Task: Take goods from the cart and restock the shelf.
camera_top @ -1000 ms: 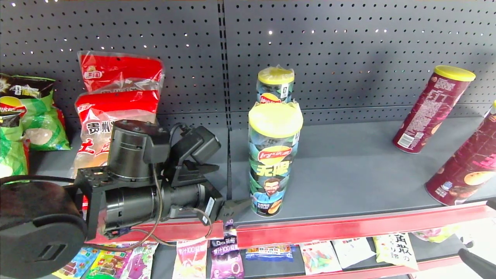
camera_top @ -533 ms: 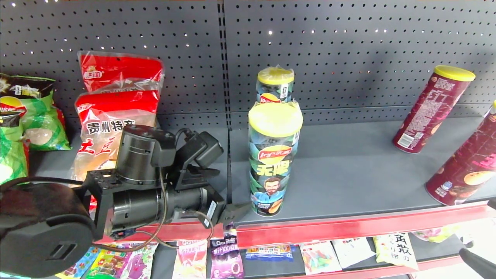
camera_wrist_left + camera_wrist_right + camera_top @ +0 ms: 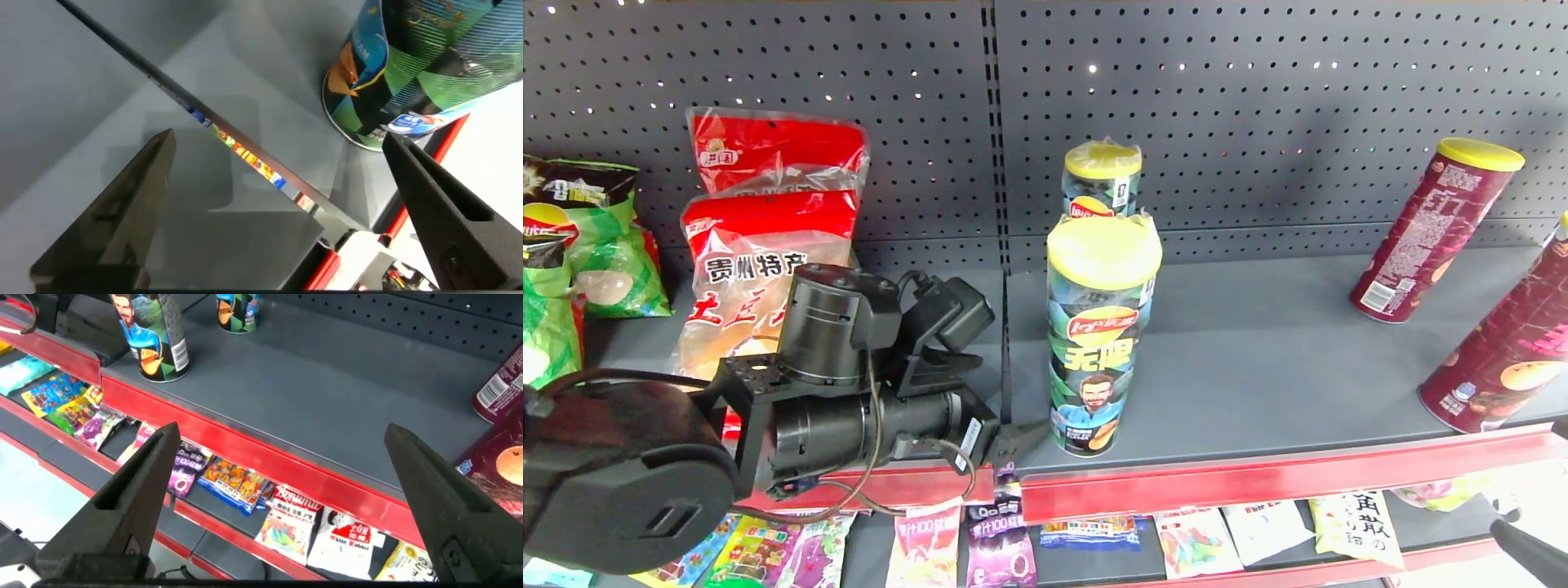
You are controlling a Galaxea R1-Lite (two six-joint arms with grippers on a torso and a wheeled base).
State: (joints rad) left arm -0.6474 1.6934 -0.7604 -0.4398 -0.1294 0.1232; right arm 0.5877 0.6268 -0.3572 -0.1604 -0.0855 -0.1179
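Landmark: front chip can [image 3: 1101, 335], yellow lid, blue-green wrap. It stands upright on the grey shelf [image 3: 1258, 351], close to the front edge.

- Second can [image 3: 1103, 180], same kind, stands upright straight behind the front can, near the pegboard [image 3: 1258, 122].
- Left gripper [image 3: 279, 139] sits low, just left of the front can's base, above the red rail [image 3: 1258, 478] along the shelf's front edge. Fingers are spread wide with nothing between them. In the left wrist view the can's base lies just ahead, nearer one finger [image 3: 429, 204] than the other. The head view puts a fingertip just beside the base. Cannot tell whether it touches.
- Right gripper [image 3: 282, 431] hangs out in front of the shelf, well right of the front can and lower than it. Its fingers are apart and it carries nothing. Its wrist view looks across the rail at both cans.
- Two maroon cans, far right of the front can: one [image 3: 1433, 229] toward the back, one [image 3: 1503, 343] at the front edge.
- Two red snack bags [image 3: 768, 245] stand left of the front can, one behind the other, beyond the left arm. Green bags [image 3: 572, 245] sit farther left.
- Small sweet packets [image 3: 1192, 539] lie in a row on the tier below the front can.
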